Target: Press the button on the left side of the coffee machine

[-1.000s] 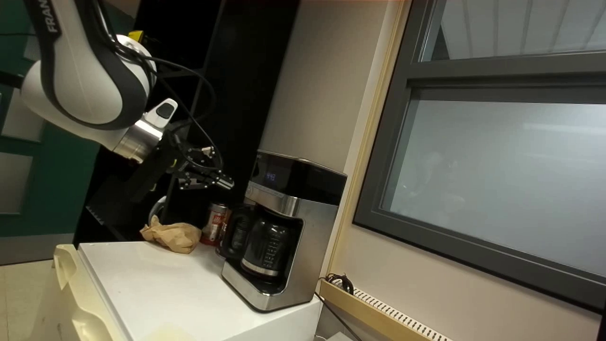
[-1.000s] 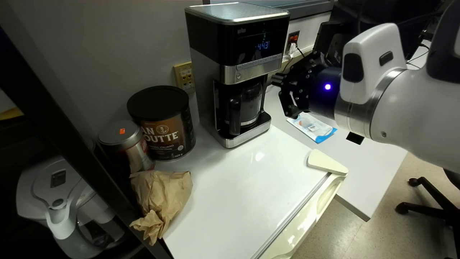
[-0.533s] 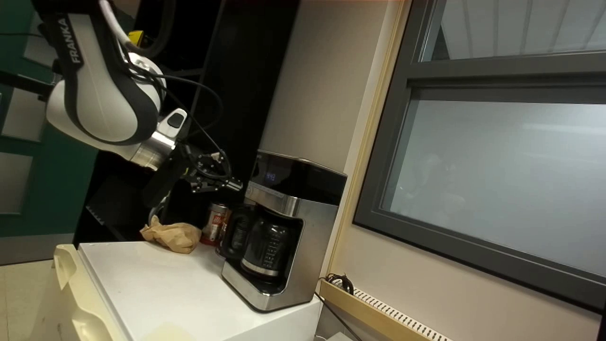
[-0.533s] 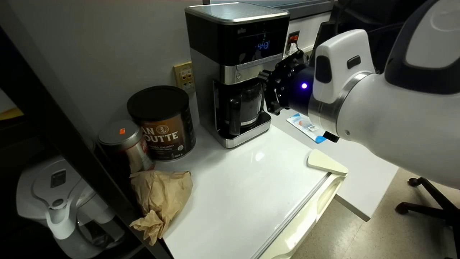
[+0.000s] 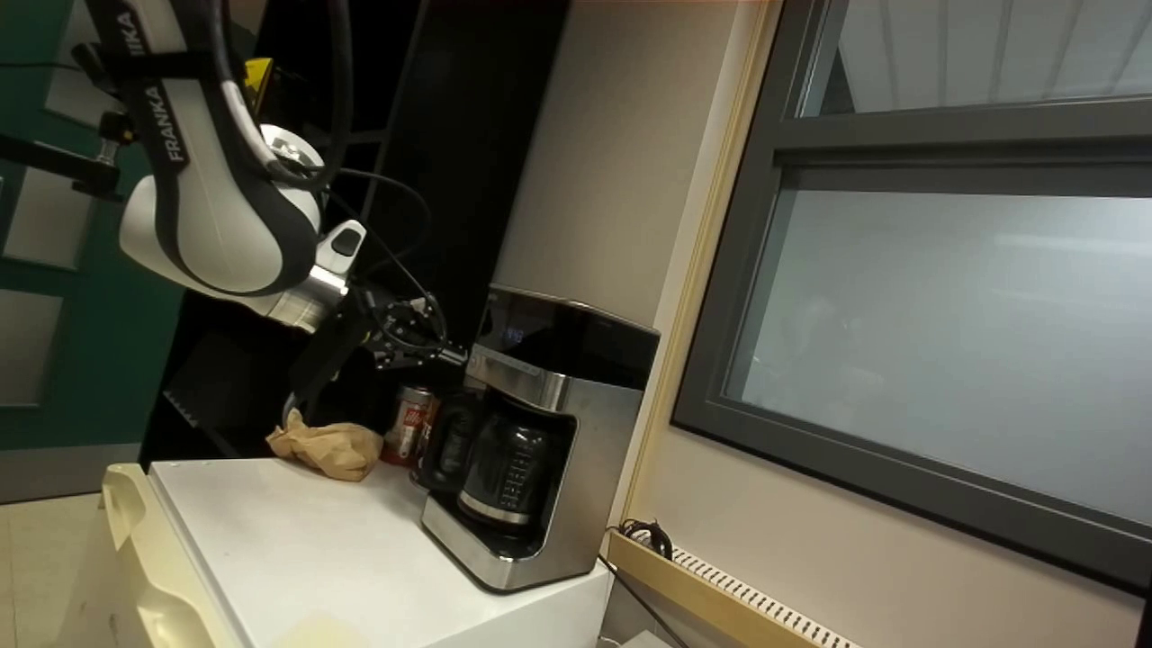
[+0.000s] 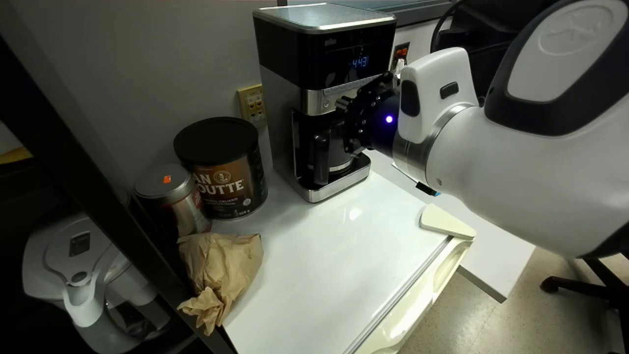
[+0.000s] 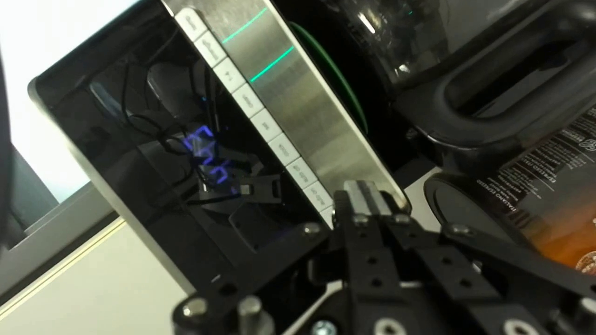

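Bag (image 6: 221, 275) crumpled at the edge of the cabinet (image 6: 319, 265), just beside the tin (image 6: 172, 201), and next along comes the tub (image 6: 218, 167), black lid on. Those 2 line up to the left of the machine (image 6: 314, 69), seen from its front, the tub nearer. Well apart, a dark post (image 6: 73, 152) slants across the jug (image 6: 51, 260).

And there stands the machine, upright on the cabinet, long axis vertical, front turned to the arm (image 6: 491, 162), display (image 6: 360, 62) reading 4:43! The carafe (image 5: 508, 463) sits in its bay, handle (image 5: 450, 441) jutting out of the front, below the button (image 6: 326, 104).

Up front, the gripper (image 7: 368, 197), its 2 fingertips (image 7: 357, 197) drawn together, right by the button end of the silver band; touching or just apart, I cannot tell. In an exterior view it masks part of the carafe; in the wrist view it covers the tail of the key strip (image 7: 265, 123).
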`<act>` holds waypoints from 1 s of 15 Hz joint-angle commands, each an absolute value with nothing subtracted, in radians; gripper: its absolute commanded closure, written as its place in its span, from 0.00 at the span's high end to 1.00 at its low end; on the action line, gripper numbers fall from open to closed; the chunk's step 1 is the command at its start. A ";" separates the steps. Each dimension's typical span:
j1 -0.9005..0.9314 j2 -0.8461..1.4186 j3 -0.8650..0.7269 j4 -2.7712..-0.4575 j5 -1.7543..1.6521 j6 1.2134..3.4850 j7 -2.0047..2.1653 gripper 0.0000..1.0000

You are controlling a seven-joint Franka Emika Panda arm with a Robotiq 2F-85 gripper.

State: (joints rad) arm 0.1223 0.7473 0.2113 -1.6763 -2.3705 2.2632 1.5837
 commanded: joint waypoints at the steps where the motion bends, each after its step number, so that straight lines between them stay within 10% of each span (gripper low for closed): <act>1: 0.136 0.801 0.212 -1.601 -2.368 2.243 1.561 0.00; 15: 0.142 0.856 0.204 -1.518 -2.362 2.244 1.549 0.00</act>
